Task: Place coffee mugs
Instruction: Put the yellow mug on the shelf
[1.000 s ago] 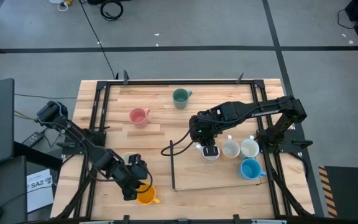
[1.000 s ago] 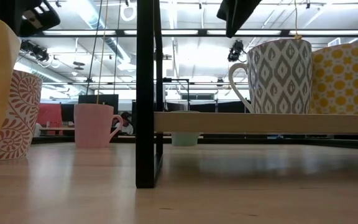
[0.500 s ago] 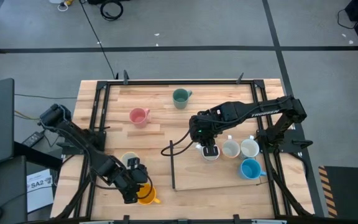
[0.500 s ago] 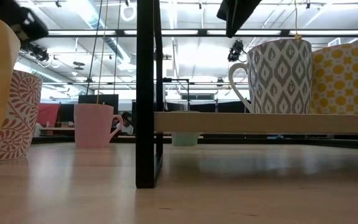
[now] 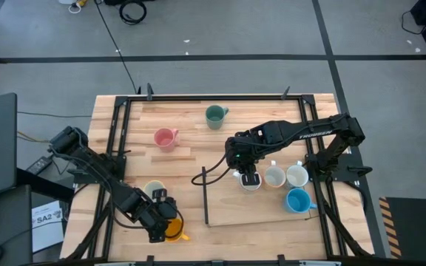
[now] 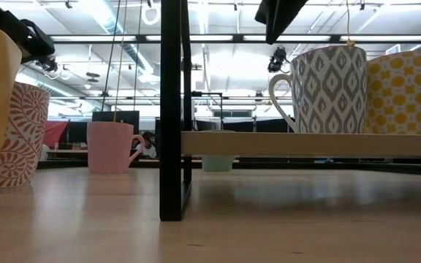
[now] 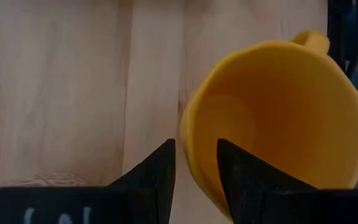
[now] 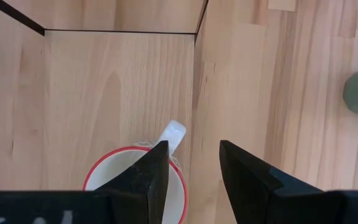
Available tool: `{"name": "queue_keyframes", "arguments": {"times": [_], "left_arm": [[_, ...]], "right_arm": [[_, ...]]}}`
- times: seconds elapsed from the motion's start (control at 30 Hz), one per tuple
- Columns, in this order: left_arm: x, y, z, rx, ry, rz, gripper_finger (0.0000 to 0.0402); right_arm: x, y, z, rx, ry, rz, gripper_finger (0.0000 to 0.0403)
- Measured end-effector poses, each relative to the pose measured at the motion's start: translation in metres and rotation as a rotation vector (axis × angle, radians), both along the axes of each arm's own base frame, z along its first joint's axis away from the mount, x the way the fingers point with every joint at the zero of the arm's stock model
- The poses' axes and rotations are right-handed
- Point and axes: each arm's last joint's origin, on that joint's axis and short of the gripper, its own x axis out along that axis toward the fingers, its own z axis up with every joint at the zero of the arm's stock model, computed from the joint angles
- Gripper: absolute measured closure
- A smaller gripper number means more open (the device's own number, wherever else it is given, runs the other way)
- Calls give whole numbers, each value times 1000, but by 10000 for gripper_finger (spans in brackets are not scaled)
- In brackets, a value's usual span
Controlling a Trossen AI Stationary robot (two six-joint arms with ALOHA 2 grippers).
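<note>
Orange mug [image 5: 173,232] at the counter's [image 5: 183,159] near-left edge, rim wall sitting between the left pincer's [image 5: 161,219] fingers.

We see, in left wrist view, that pincer spread w/ one finger inside the orange mug [image 7: 278,118] and one outside; gap looks wider than the wall, so no firm pinch. Right pincer [image 5: 249,177] hangs over the red-rimmed white mug [image 8: 135,183] on the raised board, fingers spread either side of its rim by the handle, not pinching. Pink mug [image 5: 165,137] and green mug [image 5: 214,115] stand well apart, far side.
</note>
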Motion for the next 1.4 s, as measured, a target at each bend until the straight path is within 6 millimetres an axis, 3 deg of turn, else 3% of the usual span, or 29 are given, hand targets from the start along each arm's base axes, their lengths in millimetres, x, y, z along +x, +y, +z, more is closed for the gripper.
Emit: {"name": "queue_keyframes", "arguments": {"times": [0.2, 0.37, 0.57, 0.8, 1.0, 1.17, 1.4], "left_arm": [[1, 2, 0, -2, 2, 14, 281], [1, 2, 0, -4, 1, 14, 310], [1, 2, 0, -6, 2, 12, 375], [3, 1, 6, -32, 12, 1, 376], [16, -6, 45, -169, 13, -99, 376], [29, -7, 97, -234, -67, -180, 376], [57, 25, 166, -246, -303, -135, 376]], "right_arm": [[0, 0, 0, 0, 0, 0, 255], [-4, 1, 4, 16, -7, 1, 255], [-26, 2, 30, 41, -88, 19, 255], [-57, 0, 60, 56, -197, 21, 255], [-78, 1, 78, 64, -267, -1, 255], [-90, 4, 86, 76, -300, 13, 255], [-98, 3, 91, 80, -325, 16, 255]]}}
